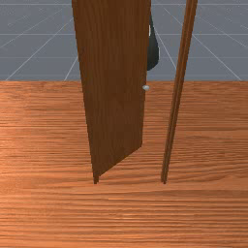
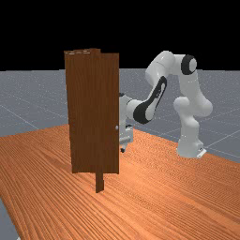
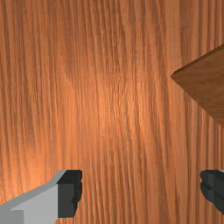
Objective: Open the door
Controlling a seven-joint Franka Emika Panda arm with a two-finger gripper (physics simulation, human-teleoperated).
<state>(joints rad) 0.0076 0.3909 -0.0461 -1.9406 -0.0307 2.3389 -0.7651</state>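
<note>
The brown door (image 1: 114, 92) stands ajar in the front view, its free edge swung back toward the arm, away from the right-hand post. A small pale knob (image 1: 146, 87) sits at that free edge; in the far view the knob (image 2: 116, 127) is at the door's right edge. Just right of and behind the door (image 2: 93, 112), my gripper (image 2: 123, 146) hangs low, partly hidden by the panel. In the wrist view my gripper (image 3: 141, 190) is open, with wide-spread fingers and nothing between them. A brown corner of the door (image 3: 203, 83) lies beyond the fingers, off to one side.
The frame's post (image 1: 177, 97) rises at the front view's right, with a gap between it and the door. Wooden tabletop (image 1: 208, 145) extends around both. The arm's forearm (image 2: 157, 96) reaches in from the far view's right, behind the door.
</note>
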